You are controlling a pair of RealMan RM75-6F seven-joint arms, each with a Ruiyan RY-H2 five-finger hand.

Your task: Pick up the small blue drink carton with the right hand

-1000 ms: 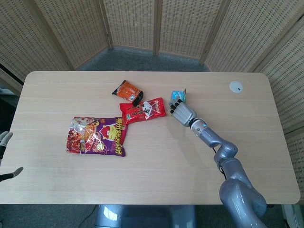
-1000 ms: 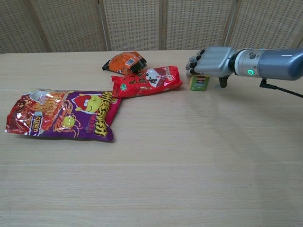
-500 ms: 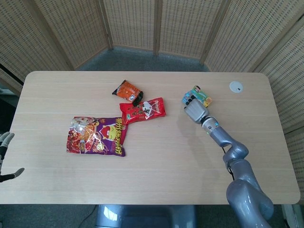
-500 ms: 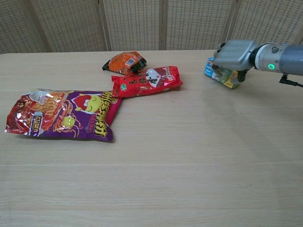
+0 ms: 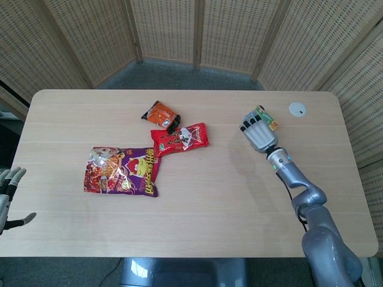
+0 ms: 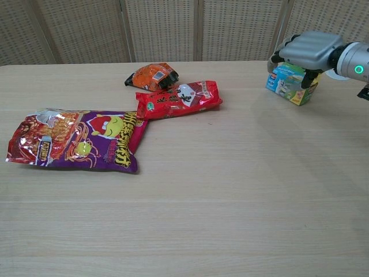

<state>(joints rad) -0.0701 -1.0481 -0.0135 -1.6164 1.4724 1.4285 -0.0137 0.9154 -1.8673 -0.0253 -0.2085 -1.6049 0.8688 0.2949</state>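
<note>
The small blue drink carton point(image 6: 290, 84) rests on the table at the right, tilted, gripped from above by my right hand point(image 6: 308, 49). In the head view the right hand point(image 5: 258, 133) covers most of the carton point(image 5: 268, 121), of which only a corner shows past the fingers. My left hand point(image 5: 8, 192) is at the far left edge of the head view, off the table, fingers spread and holding nothing.
A red snack packet point(image 5: 179, 139), a small orange packet point(image 5: 160, 113) and a large purple snack bag point(image 5: 121, 170) lie left of centre. A white round disc point(image 5: 297, 109) sits near the table's far right corner.
My right hand has moved the carton to the right, away from the red packet. The left hand has shifted slightly.
</note>
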